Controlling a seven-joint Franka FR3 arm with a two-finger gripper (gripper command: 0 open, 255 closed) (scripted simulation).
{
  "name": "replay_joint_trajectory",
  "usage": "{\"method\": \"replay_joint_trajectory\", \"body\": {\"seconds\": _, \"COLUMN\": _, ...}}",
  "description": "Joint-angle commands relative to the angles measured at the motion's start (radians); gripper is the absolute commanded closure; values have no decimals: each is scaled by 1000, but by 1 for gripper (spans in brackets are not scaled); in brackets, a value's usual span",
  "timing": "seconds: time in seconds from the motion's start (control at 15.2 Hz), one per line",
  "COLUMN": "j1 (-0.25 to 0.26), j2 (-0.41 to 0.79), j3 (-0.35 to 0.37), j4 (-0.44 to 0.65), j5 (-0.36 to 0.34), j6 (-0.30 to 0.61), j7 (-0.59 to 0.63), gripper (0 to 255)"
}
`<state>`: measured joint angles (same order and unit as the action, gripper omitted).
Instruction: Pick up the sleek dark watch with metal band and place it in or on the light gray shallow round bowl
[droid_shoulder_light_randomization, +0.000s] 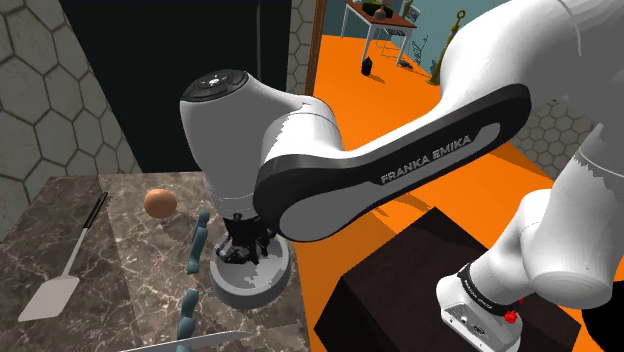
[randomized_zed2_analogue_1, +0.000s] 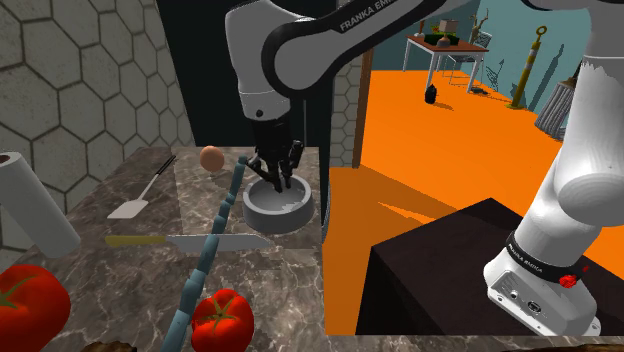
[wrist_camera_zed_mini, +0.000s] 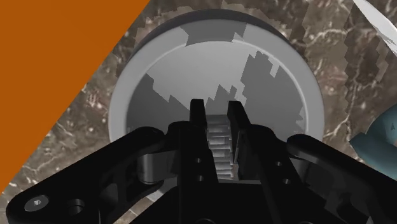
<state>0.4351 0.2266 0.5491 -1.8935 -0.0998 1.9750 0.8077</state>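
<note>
- Wrist view: the gripper (wrist_camera_zed_mini: 218, 109) is clamped on the watch (wrist_camera_zed_mini: 220, 143), whose ribbed metal band runs lengthwise between the fingers. The bowl (wrist_camera_zed_mini: 127, 95) lies straight ahead, its grey hollow beyond the fingertips.
- Shoulder view: the gripper points down into the bowl, which sits near the counter's (droid_shoulder_light_randomization: 120, 260) edge.
- Second exterior view: the gripper hangs over the bowl's middle. The watch is directly above its target, so the move likely due is opening the fingers, with no sideways shift.

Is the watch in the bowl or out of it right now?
Out: the hand clasps the watch by its metal band over the grey bowl.
</note>
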Motion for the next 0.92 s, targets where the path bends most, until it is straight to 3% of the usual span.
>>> {"method": "replay_joint_trajectory", "body": {"seconds": 0.0, "j1": 0, "j2": 8, "j3": -2, "j4": -12, "j5": -5, "j6": 20, "j7": 2, "gripper": 255}}
{"method": "replay_joint_trajectory", "body": {"seconds": 0.46, "j1": 0, "j2": 8, "j3": -2, "j4": -12, "j5": -5, "j6": 20, "j7": 2, "gripper": 255}}
{"method": "replay_joint_trajectory", "body": {"seconds": 0.53, "j1": 0, "j2": 8, "j3": -2, "j4": -12, "j5": -5, "j6": 20, "j7": 2, "gripper": 0}}
{"method": "replay_joint_trajectory", "body": {"seconds": 0.86, "j1": 0, "j2": 8, "j3": -2, "j4": -12, "j5": -5, "j6": 20, "j7": 2, "gripper": 0}}
